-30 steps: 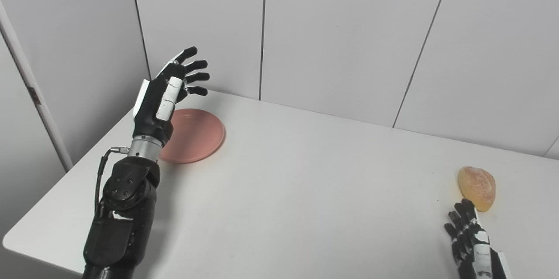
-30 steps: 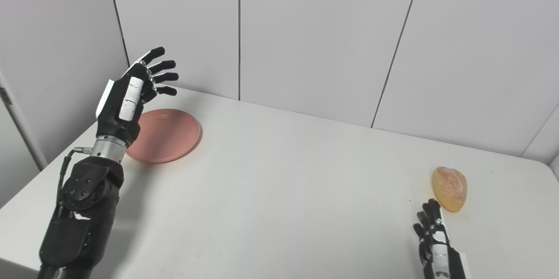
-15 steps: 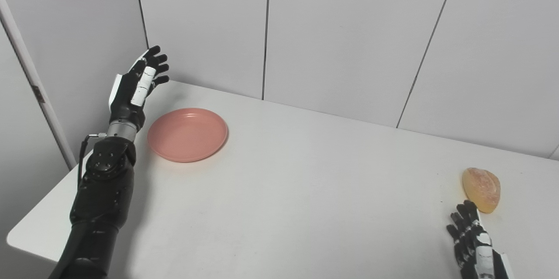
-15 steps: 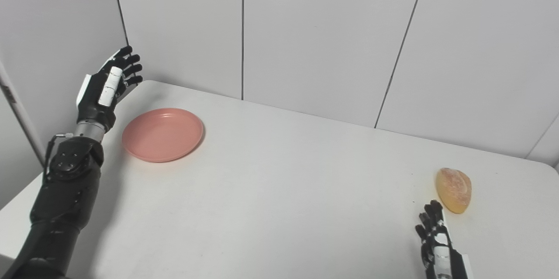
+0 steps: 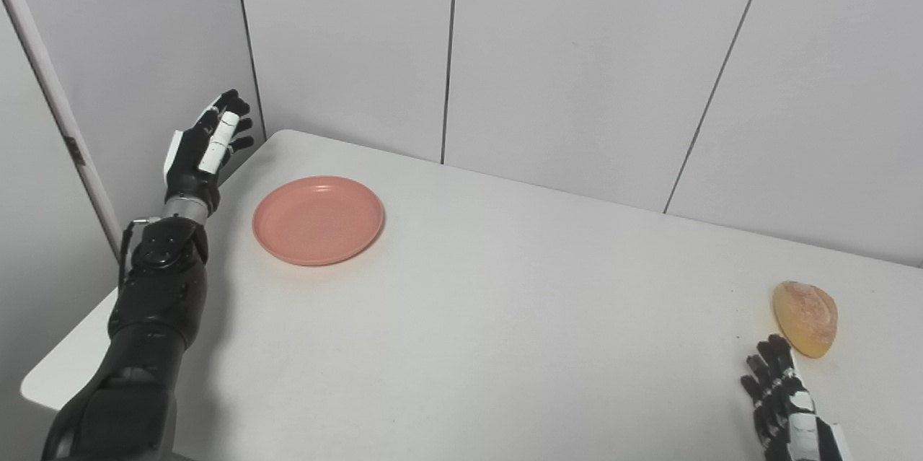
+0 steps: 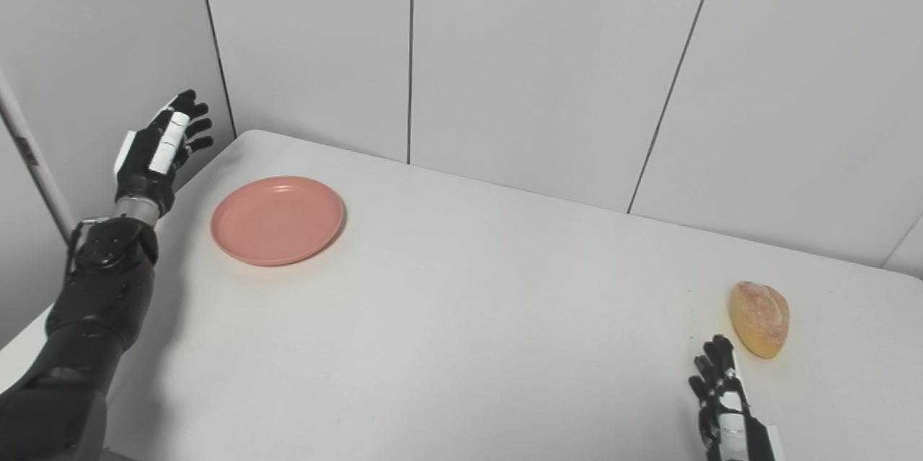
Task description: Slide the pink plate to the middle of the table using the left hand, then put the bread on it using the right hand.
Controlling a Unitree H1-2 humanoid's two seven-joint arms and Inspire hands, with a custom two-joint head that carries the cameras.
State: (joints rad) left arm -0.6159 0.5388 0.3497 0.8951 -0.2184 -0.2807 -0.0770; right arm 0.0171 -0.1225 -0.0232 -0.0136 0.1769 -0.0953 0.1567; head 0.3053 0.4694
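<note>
On white table [image 5: 505, 317], pink plate [image 5: 318, 219] bare, bread [image 5: 805, 308] well apart

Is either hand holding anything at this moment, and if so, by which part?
Nothing is held. The left hand is open, raised beyond the table's left edge, apart from the pink plate. The right hand is open just short of the bread.

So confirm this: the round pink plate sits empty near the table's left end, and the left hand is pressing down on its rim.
Not quite. The round pink plate is empty near the white table's left end, but the left hand is raised off to its left, open and not touching it, as the left eye view shows.
</note>
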